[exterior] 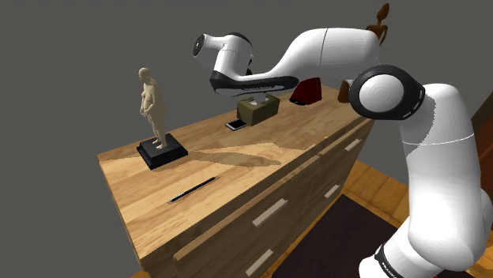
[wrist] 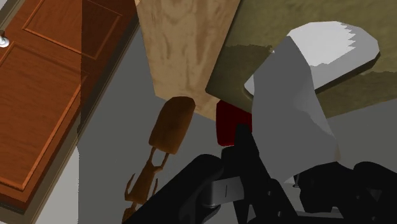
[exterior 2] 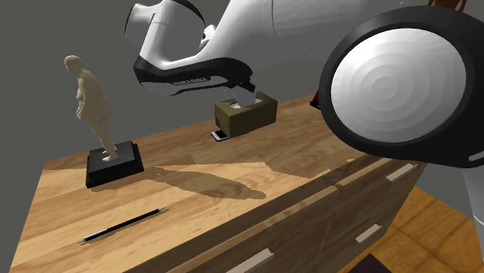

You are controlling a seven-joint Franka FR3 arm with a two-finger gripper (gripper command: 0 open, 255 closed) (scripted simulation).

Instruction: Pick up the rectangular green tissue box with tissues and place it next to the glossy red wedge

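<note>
The olive-green tissue box (exterior: 258,110) (exterior 2: 247,115) stands on the wooden dresser top (exterior: 237,170), white tissue (wrist: 299,89) sticking out of its slot. The box top (wrist: 254,57) is close under the hand. My black gripper (wrist: 292,168) (exterior 2: 247,87) hangs just above the box, largely hidden by the white arm in both exterior views. Its fingers (wrist: 245,149) stand apart with the tissue between them, so it is open. The glossy dark red wedge (exterior: 306,92) (wrist: 230,124) sits just past the box, toward the dresser's far end.
A dark phone (exterior: 237,124) (exterior 2: 219,135) lies against the box. A beige statue on a black base (exterior: 156,118) (exterior 2: 105,132) and a black pen (exterior: 192,189) (exterior 2: 124,226) lie toward the dresser's near end. A brown carved object (wrist: 168,127) and a wooden door (wrist: 44,95) lie beyond the dresser edge.
</note>
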